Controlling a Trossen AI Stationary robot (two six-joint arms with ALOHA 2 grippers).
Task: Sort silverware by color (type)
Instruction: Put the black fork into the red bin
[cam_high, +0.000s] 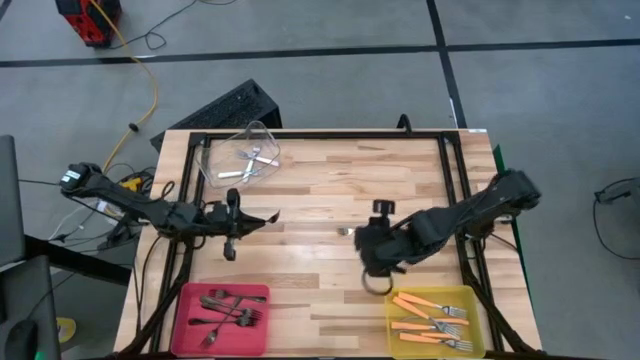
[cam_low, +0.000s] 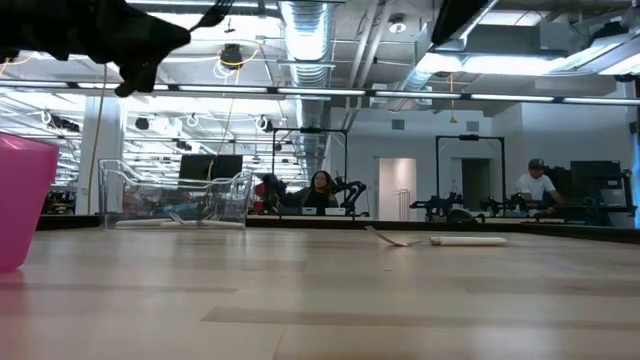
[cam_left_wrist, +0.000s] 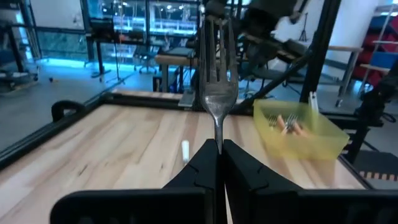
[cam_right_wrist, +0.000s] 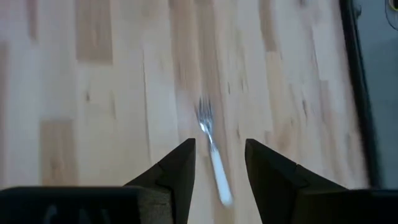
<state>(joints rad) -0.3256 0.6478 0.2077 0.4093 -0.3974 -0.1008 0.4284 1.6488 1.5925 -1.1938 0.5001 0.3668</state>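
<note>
Clamped by its stem in the left gripper (cam_left_wrist: 217, 163): a plain shiny silver fork (cam_left_wrist: 217, 81), upright, tines up, the two dark fingers (cam_left_wrist: 198, 167) pressed tight on both sides of it. Hovers above the left part of the light wooden table (cam_high: 320, 190), about midway between the far and the near edge.

Lying flat near the middle of the table: a second small fork with silver head and white handle (cam_right_wrist: 211, 146), well apart from every bin. Directly over it, the right gripper (cam_right_wrist: 219, 168), pointing down, fingers apart to a middling width, on either side of the handle in the wrist view. Not yet touching the handle.

In the clear plastic bin (cam_high: 262, 128), at the far left of the table: a few more silver forks (cam_high: 248, 165), crossed over each other. In the pink plastic bin (cam_high: 185, 300), at the near left corner: several dark grey forks (cam_high: 225, 308) in a loose heap. In the yellow plastic bin (cam_high: 475, 300), at the near right corner: orange-handled forks with silver heads (cam_high: 430, 315), lying roughly side by side.

Around the table top, a black metal frame (cam_high: 320, 135). Beyond the far edge, in the low view, a large room with ceiling lights and people (cam_low: 322, 183) at a distance.
</note>
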